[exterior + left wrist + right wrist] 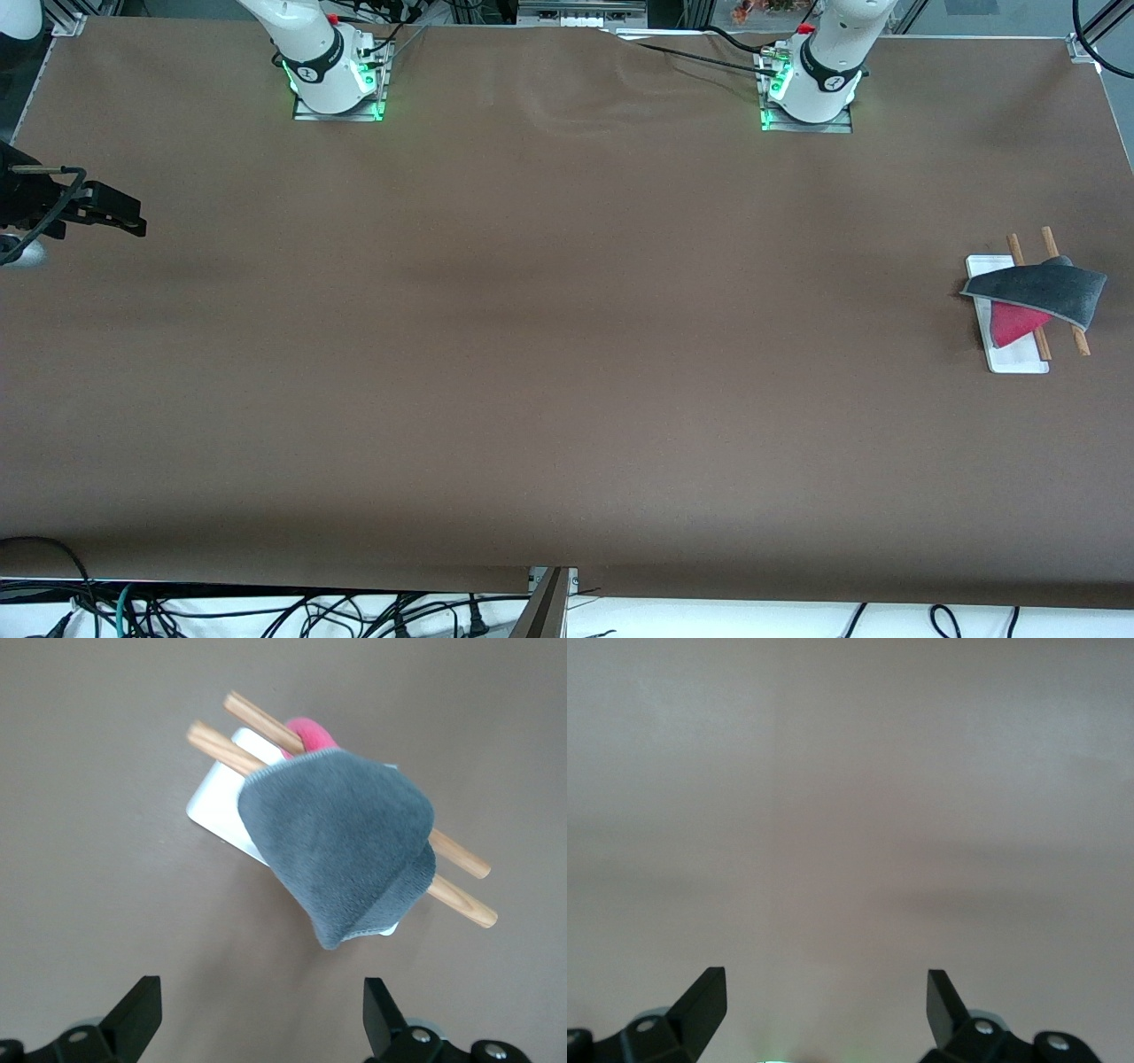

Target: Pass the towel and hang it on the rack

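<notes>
Inspector A: The rack (pixel 1010 350) is found at the left arm's end of the surface (pixel 549 354), close to that end's edge. Its two rods (pixel 461 901) are laid parallel, with the long axis running from the robots' side toward the front camera, slightly slanted toward the left arm's end as it nears the camera.

Inspector B: The towel (pixel 1045 292) is recorded as draped across both rods, its length set crosswise to them. The grey face is turned up; the pink-red reverse is seen hanging below the rods over the white base.

Inspector A: The left tool (pixel 261 1014) is noted beside the rack, fingers (pixel 137 1014) spread wide and released, with nothing gripped; the towel is clear of them.

Inspector B: The right tool (pixel 824 1010) is seen at the right arm's end of the surface, over bare brown covering, likewise spread apart and holding nothing. That arm is recorded as waiting.

Inspector A: Little room is left between the rack and the surface edge at the left arm's end. Wide bare surface is observed from the rack toward the right arm's end and toward the front camera.
</notes>
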Robot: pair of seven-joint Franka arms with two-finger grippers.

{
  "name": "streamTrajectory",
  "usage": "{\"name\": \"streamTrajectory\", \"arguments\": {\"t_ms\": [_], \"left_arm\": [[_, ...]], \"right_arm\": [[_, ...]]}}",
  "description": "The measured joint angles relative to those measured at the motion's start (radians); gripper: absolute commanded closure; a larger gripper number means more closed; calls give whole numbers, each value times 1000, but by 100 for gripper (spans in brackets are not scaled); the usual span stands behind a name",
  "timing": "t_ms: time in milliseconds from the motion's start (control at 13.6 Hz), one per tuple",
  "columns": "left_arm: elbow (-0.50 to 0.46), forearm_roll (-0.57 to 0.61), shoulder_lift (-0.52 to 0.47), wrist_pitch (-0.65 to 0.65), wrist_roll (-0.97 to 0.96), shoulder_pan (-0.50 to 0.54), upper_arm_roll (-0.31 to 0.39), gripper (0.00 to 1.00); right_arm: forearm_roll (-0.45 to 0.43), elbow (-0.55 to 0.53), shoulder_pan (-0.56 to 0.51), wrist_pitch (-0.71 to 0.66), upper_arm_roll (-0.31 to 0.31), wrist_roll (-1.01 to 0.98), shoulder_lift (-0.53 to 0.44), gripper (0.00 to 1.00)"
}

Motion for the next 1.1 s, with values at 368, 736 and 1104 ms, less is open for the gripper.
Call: {"name": "streamTrajectory", "arguments": {"t_ms": [368, 736, 1104], "left_arm": [[38, 0, -77, -38, -188, -83, -12, 0], [41, 0, -157, -110, -360, -163, -23, 0], [39, 0, -223, -209, -654, -339, -22, 0]], "right_arm": [[0, 0, 0, 0, 0, 0, 0, 0], [0, 0, 1, 0, 0, 0, 0, 0], [0, 0, 0, 1, -1, 0, 0, 0]]}}
